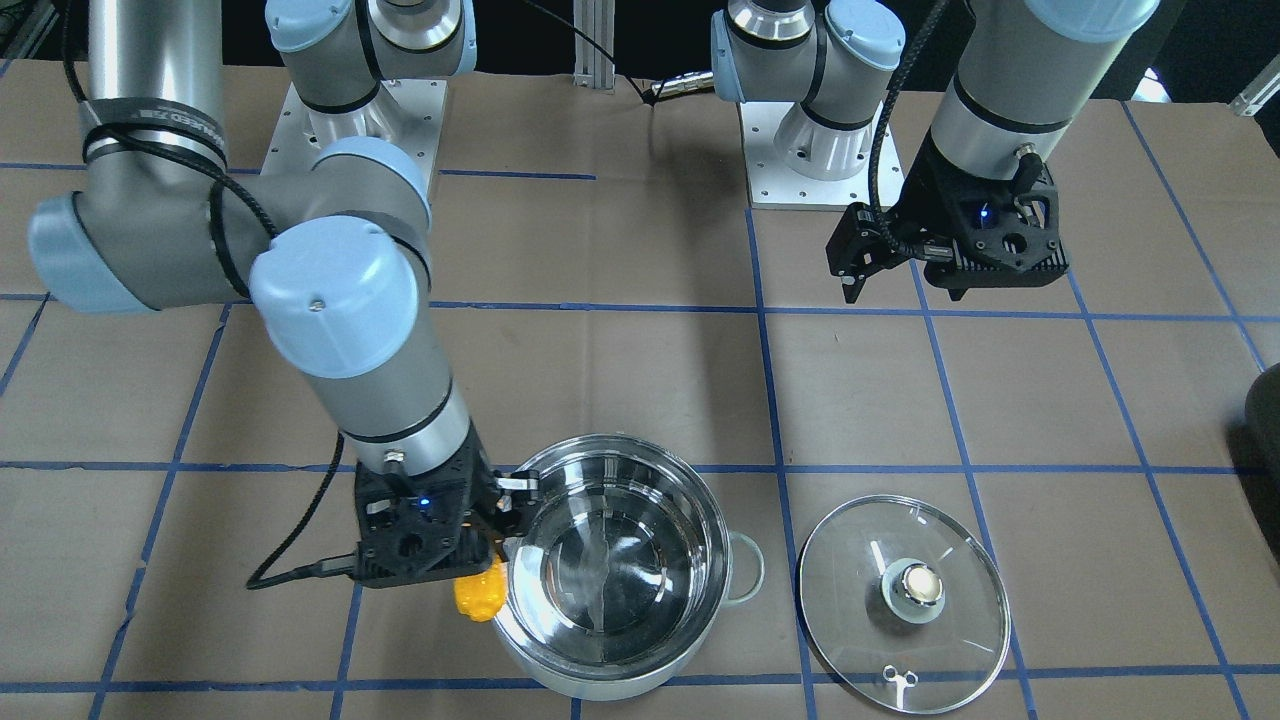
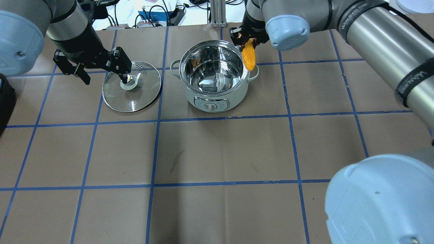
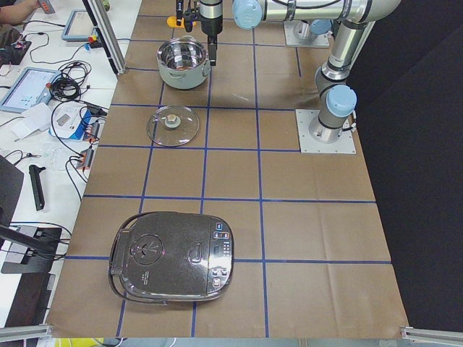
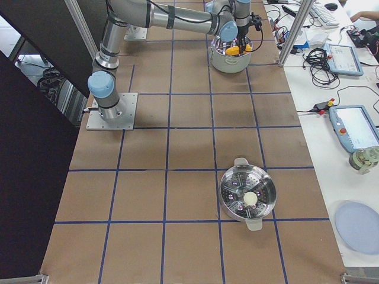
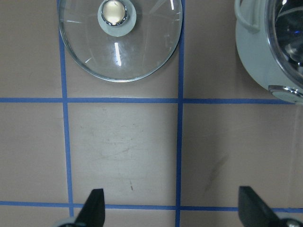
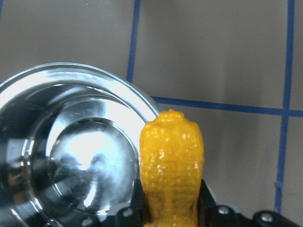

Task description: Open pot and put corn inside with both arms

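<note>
Corn [image 6: 171,161] clamped in right gripper [image 2: 249,40], hanging tip-down at pot [image 2: 217,98] rim, 2 o'clock in overhead view, seemingly just outside. Lid [image 2: 135,98] already off, flat at pot's 9 o'clock. Left gripper [image 5: 170,203] spread wide, empty. Remaining: shift corn over opening, release.

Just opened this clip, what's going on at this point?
The right claw is shut on the corn and holds it at the rim of the pot, not yet inside. The pot is open and empty. Its lid lies flat on the table beside it. The left claw hangs open and empty, apart from the lid.
</note>
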### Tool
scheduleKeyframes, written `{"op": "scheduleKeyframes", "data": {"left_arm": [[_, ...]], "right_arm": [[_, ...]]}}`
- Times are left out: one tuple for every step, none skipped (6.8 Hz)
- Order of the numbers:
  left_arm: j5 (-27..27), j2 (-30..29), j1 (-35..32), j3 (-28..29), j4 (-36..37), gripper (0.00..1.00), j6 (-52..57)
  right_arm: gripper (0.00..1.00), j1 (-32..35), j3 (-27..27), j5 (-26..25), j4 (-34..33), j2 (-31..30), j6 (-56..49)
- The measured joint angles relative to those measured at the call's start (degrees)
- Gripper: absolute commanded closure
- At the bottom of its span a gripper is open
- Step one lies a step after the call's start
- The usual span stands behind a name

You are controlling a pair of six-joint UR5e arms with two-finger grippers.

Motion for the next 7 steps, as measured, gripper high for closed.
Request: {"op": "scheduleKeyframes", "data": {"left_arm": [[0.7,0.1,-0.3,0.0,0.0,0.0,0.2],[0.9,0.3,-0.5,-0.1,0.0,0.0,0.3],[0.9,0.4,-0.5,-0.2,0.0,0.0,0.3],[0.9,0.4,-0.5,-0.2,-0.1,0.0,0.3],[0.9,0.4,-0.6,-0.2,-0.2,0.0,0.3],[0.8,0.4,-0.5,-0.2,-0.2,0.0,0.4],[0.8,0.5,-0.4,-0.2,-0.2,0.0,0.4]], "right_arm": [[0.79,3.0,-3.5,-1.1,-0.2,2.9,4.0],[0.79,5.0,-5.9,-2.7,-0.5,5.9,7.0],[0.79,6.0,-6.9,-3.9,-1.1,8.1,8.2],[0.79,6.3,-7.2,-4.4,-2.1,9.4,8.7],[0.77,6.4,-7.3,-4.5,-3.2,10.6,8.8],[0.68,6.4,-7.1,-4.6,-4.1,11.7,8.9],[0.01,6.4,-6.5,-4.6,-4.7,12.3,8.8]]}}
